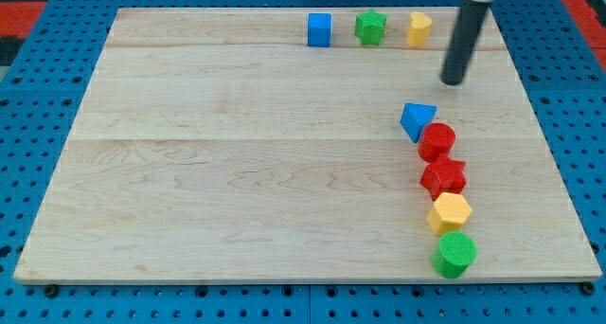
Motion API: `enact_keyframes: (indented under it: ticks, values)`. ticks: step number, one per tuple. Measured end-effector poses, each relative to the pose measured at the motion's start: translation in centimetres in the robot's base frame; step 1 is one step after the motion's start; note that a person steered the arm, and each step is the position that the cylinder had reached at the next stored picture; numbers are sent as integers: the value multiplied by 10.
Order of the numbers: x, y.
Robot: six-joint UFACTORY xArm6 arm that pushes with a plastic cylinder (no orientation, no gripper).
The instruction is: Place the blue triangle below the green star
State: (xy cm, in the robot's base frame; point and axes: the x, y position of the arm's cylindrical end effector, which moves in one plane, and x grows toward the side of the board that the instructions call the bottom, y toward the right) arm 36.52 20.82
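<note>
My tip (454, 81) is up and to the view's right of the blue triangle (417, 120) — not touching it. There is no gripper, only a rod. The green star (371, 27) sits far up the table (237, 153). The red round block (436, 141) touches the triangle — a bad push could drag it along.

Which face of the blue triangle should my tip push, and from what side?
Push the blue triangle on its lower right side, coming from the view's right with my tip. The green star sits up-left; the red cylinder touching the triangle crowds its lower right side.
</note>
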Motion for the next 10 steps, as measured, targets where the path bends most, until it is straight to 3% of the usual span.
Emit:
enact_keyframes:
  ticks: [2, 3, 4, 5, 9, 10]
  values:
    - [81, -13]
    - [104, -73]
    - [102, -93]
    - [102, -62]
    - [35, -61]
    - [27, -89]
